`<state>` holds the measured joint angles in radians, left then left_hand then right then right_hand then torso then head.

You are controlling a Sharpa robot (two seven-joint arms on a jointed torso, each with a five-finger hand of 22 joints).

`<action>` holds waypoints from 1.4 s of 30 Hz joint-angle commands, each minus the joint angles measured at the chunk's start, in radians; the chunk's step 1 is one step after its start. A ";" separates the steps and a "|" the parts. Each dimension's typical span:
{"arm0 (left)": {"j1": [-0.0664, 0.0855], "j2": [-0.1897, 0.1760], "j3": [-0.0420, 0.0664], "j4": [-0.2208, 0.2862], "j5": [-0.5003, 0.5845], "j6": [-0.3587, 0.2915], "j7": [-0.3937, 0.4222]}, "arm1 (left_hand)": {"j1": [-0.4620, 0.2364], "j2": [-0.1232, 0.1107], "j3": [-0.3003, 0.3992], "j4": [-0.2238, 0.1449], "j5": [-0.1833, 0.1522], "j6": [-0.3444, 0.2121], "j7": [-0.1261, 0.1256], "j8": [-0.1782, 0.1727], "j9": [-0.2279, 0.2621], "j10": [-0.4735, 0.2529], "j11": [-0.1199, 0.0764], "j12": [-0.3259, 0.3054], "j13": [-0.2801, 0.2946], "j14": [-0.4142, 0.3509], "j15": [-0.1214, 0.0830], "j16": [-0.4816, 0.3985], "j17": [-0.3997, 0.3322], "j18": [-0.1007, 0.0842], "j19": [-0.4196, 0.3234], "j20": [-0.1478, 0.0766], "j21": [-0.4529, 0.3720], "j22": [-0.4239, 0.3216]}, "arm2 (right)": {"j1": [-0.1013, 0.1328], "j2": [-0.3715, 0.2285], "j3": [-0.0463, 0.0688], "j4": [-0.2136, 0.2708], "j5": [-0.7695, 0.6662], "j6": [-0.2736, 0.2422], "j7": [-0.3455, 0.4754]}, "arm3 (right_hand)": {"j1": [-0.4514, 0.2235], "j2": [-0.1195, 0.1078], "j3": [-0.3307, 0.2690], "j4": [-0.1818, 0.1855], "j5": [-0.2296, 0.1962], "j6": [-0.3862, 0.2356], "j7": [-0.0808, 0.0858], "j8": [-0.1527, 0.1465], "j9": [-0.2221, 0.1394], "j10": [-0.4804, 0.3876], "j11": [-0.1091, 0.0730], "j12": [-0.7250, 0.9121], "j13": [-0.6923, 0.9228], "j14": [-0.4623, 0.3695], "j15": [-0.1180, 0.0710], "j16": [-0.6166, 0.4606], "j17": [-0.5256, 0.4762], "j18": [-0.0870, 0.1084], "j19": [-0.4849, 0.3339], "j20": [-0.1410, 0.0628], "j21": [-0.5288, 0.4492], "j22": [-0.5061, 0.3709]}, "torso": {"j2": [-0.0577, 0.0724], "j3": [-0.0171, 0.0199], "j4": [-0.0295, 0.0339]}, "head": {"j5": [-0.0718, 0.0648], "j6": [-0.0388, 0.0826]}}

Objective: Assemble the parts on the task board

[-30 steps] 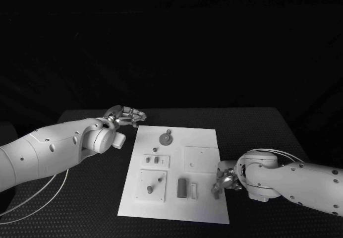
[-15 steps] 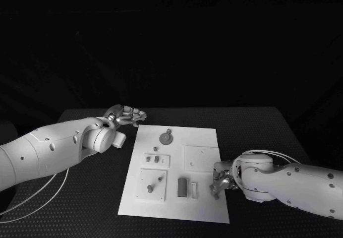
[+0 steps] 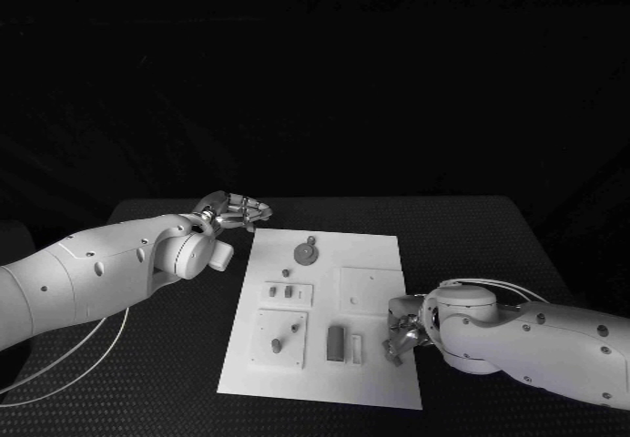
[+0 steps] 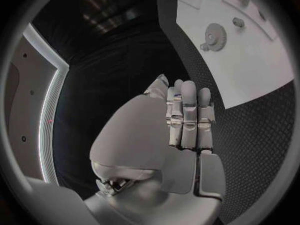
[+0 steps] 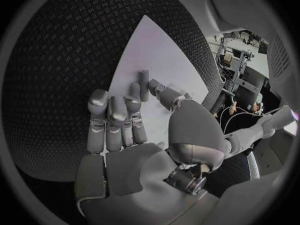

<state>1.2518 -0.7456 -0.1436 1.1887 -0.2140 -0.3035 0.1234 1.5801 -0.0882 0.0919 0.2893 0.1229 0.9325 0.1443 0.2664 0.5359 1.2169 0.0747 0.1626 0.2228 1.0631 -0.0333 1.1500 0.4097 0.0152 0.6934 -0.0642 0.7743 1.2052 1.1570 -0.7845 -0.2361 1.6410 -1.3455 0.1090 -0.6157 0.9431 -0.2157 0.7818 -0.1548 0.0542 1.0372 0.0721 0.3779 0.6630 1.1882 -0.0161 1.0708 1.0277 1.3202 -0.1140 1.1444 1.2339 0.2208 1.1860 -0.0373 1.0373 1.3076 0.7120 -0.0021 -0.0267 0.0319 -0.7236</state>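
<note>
The white task board (image 3: pixel 374 375) lies in the middle of the table. On it are a grey gear (image 3: pixel 306 254), two small pegs (image 3: pixel 279 292) in a raised block, two pegs in a nearer block, and a dark bar (image 3: pixel 335 343) beside a pale bar (image 3: pixel 356 349). My right hand (image 3: pixel 404 335) is at the board's right edge near the front. In the right wrist view it (image 5: pixel 125 130) pinches a small grey peg (image 5: pixel 144 85) between thumb and a fingertip. My left hand (image 3: pixel 234 211) hovers off the board's far left corner, its fingers (image 4: pixel 187 120) side by side and holding nothing.
A plain square plate (image 3: pixel 368 289) sits on the board's right half. Black textured table (image 3: pixel 157 364) surrounds the board on all sides. In the left wrist view the gear (image 4: pixel 214 35) and the board's far corner (image 4: pixel 250 80) lie beyond the fingertips.
My right hand has crept slightly left onto the board's right edge. The left hand has barely shifted. The parts on the board have not moved.
</note>
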 commanded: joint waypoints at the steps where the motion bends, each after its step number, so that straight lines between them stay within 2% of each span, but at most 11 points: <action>1: 0.001 -0.001 0.001 0.003 -0.007 0.009 0.006 | -0.012 0.000 0.003 0.000 -0.004 -0.001 0.004 -0.005 -0.001 0.001 0.002 -0.004 -0.001 0.003 0.000 -0.002 0.001 -0.015 0.005 -0.053 -0.005 0.001 | -0.018 0.006 -0.012 -0.003 -0.008 0.002 0.028 | 0.009 0.024 0.015 0.000 -0.005 -0.036 0.028 -0.119 -0.069 -0.002 0.005 -0.004 -0.002 -0.006 0.001 -0.004 -0.002 0.041 -0.007 0.001 -0.001 0.002 | 0.001 0.0010 0.0007 | 0.000 -0.001; 3: 0.001 -0.001 0.001 0.003 -0.007 0.008 0.006 | -0.012 0.000 0.003 0.000 -0.004 -0.001 0.004 -0.005 -0.001 0.001 0.002 -0.004 -0.002 0.003 0.000 -0.002 0.001 -0.015 0.005 -0.053 -0.005 0.001 | -0.018 0.005 -0.012 -0.005 0.007 -0.013 0.036 | 0.013 0.037 0.023 -0.002 -0.003 -0.037 0.031 -0.122 -0.073 -0.001 0.007 -0.005 -0.003 -0.006 0.004 -0.005 -0.003 0.041 -0.009 0.002 -0.002 0.002 | 0.001 0.0013 0.0005 | 0.000 0.000; 6: 0.001 0.000 0.001 0.003 -0.007 0.008 0.006 | -0.012 0.000 0.003 0.000 -0.004 -0.001 0.004 -0.005 -0.001 0.002 0.002 -0.004 -0.002 0.003 0.000 -0.002 0.001 -0.015 0.005 -0.053 -0.005 0.001 | -0.018 0.003 -0.012 -0.012 0.038 -0.042 0.043 | 0.026 0.084 0.066 -0.017 0.039 -0.016 0.028 -0.119 -0.082 0.012 0.006 -0.006 -0.006 0.004 0.006 0.004 0.003 0.041 -0.010 0.007 0.002 0.004 | 0.001 0.0016 -0.0005 | 0.001 0.000; 9: 0.001 0.001 0.001 0.003 -0.007 0.009 0.006 | -0.012 0.000 0.003 0.000 -0.004 -0.001 0.004 -0.005 -0.001 0.002 0.002 -0.004 -0.002 0.003 0.000 -0.002 0.001 -0.015 0.005 -0.053 -0.006 0.002 | -0.018 0.000 -0.011 -0.013 0.067 -0.073 0.046 | 0.011 0.096 0.085 -0.033 0.085 -0.004 0.026 -0.119 -0.091 0.020 0.004 -0.008 -0.009 0.011 0.006 0.010 0.005 0.041 -0.006 0.012 0.007 0.006 | 0.001 0.0015 -0.0002 | 0.001 0.000; 10: 0.001 0.001 0.001 0.003 -0.007 0.009 0.006 | -0.012 0.000 0.003 0.000 -0.004 -0.001 0.004 -0.005 -0.001 0.002 0.002 -0.004 -0.002 0.003 0.000 -0.002 0.001 -0.015 0.005 -0.053 -0.006 0.002 | -0.018 0.000 -0.011 -0.012 0.075 -0.082 0.045 | -0.002 0.087 0.081 -0.042 0.132 0.003 0.025 -0.118 -0.094 0.025 0.002 -0.008 -0.010 0.015 0.005 0.013 0.007 0.041 -0.002 0.013 0.011 0.006 | 0.001 0.0018 -0.0003 | 0.001 -0.001; 11: 0.001 0.001 0.001 0.003 -0.007 0.009 0.006 | -0.012 0.000 0.003 0.000 -0.004 -0.001 0.004 -0.005 -0.001 0.002 0.002 -0.004 -0.002 0.003 0.000 -0.002 0.001 -0.015 0.005 -0.053 -0.006 0.002 | -0.018 -0.001 -0.011 -0.012 0.081 -0.085 0.044 | -0.009 0.086 0.075 -0.050 0.151 0.006 0.024 -0.117 -0.096 0.027 0.001 -0.008 -0.010 0.017 0.005 0.015 0.008 0.041 0.000 0.013 0.012 0.006 | 0.001 0.0019 -0.0002 | 0.001 -0.001; 19: 0.001 0.001 0.001 0.003 -0.007 0.009 0.006 | -0.012 0.000 0.003 0.000 -0.003 -0.001 0.004 -0.005 -0.001 0.002 0.002 -0.004 -0.002 0.003 0.000 -0.002 0.001 -0.015 0.004 -0.053 -0.006 0.002 | -0.018 -0.015 -0.011 -0.004 0.177 -0.123 0.046 | -0.015 0.088 0.072 -0.057 0.167 0.017 0.020 -0.113 -0.098 0.031 -0.002 -0.010 -0.012 0.021 0.004 0.018 0.010 0.041 0.003 0.012 0.013 0.004 | 0.001 0.0022 -0.0004 | 0.002 -0.001; 20: 0.001 0.001 0.001 0.002 -0.008 0.009 0.006 | -0.012 0.000 0.003 -0.001 -0.003 -0.001 0.004 -0.005 -0.001 0.002 0.002 -0.004 -0.002 0.003 0.000 -0.002 0.001 -0.015 0.004 -0.053 -0.006 0.002 | -0.018 -0.018 -0.011 -0.002 0.200 -0.130 0.048 | -0.033 0.066 0.053 -0.055 0.200 0.022 0.019 -0.111 -0.098 0.033 -0.004 -0.010 -0.012 0.022 0.003 0.020 0.011 0.041 0.006 0.013 0.014 0.004 | 0.001 0.0019 -0.0007 | 0.002 0.000; 26: 0.001 0.002 0.001 0.003 -0.009 0.010 0.005 | -0.011 -0.001 0.004 -0.001 -0.002 -0.001 0.004 -0.005 -0.001 0.002 0.002 -0.004 -0.002 0.003 0.000 -0.002 0.002 -0.015 0.004 -0.053 -0.006 0.002 | -0.011 -0.019 -0.009 0.009 0.352 -0.210 0.054 | -0.047 0.039 0.025 -0.043 0.192 0.024 0.017 -0.111 -0.102 0.034 -0.006 -0.012 -0.012 0.023 -0.001 0.019 0.010 0.041 0.011 0.010 0.013 0.000 | 0.001 0.0014 -0.0010 | 0.002 0.002; 33: 0.001 0.001 0.001 0.003 -0.010 0.011 0.004 | -0.011 -0.001 0.004 -0.001 -0.002 -0.001 0.004 -0.005 -0.001 0.002 0.002 -0.004 -0.002 0.003 0.000 -0.002 0.002 -0.015 0.004 -0.053 -0.006 0.002 | -0.010 -0.006 -0.009 0.001 0.433 -0.222 0.049 | -0.056 0.033 0.014 -0.030 0.181 0.025 0.016 -0.112 -0.104 0.033 -0.006 -0.012 -0.011 0.024 -0.004 0.019 0.010 0.041 0.013 0.007 0.011 -0.003 | 0.001 0.0006 0.0003 | 0.000 0.003; 42: 0.001 0.001 0.001 0.004 -0.014 0.020 0.004 | -0.005 -0.001 0.008 -0.002 0.016 -0.002 0.004 -0.005 -0.001 0.002 0.002 -0.005 -0.002 0.002 0.000 -0.002 0.002 -0.015 0.003 -0.053 -0.008 0.005 | -0.010 0.008 -0.009 -0.004 0.477 -0.279 0.048 | -0.056 0.025 0.008 -0.028 0.195 0.027 0.015 -0.112 -0.105 0.031 -0.008 -0.013 -0.009 0.022 -0.007 0.017 0.009 0.041 0.014 0.004 0.010 -0.005 | 0.000 0.0007 0.0002 | -0.001 0.004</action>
<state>1.2518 -0.7455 -0.1436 1.1897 -0.2204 -0.3002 0.1223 1.5801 -0.0881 0.0947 0.2865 0.1346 0.9325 0.1443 0.2664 0.5359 1.2169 0.0747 0.1626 0.2220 1.0631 -0.0333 1.1500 0.4107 0.0151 0.6934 -0.0641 0.7703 1.2094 1.1484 -0.7801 -0.2451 1.6380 -0.9132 -0.1337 -0.5732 0.8835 -0.1804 0.7961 -0.1848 0.2479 1.0592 0.0863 0.2609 0.5570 1.2150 -0.0216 1.0629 1.0175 1.3422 -0.1175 1.1599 1.2441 0.2217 1.1969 -0.0306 1.0452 1.3037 0.7126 -0.0014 -0.0268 0.0309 -0.7195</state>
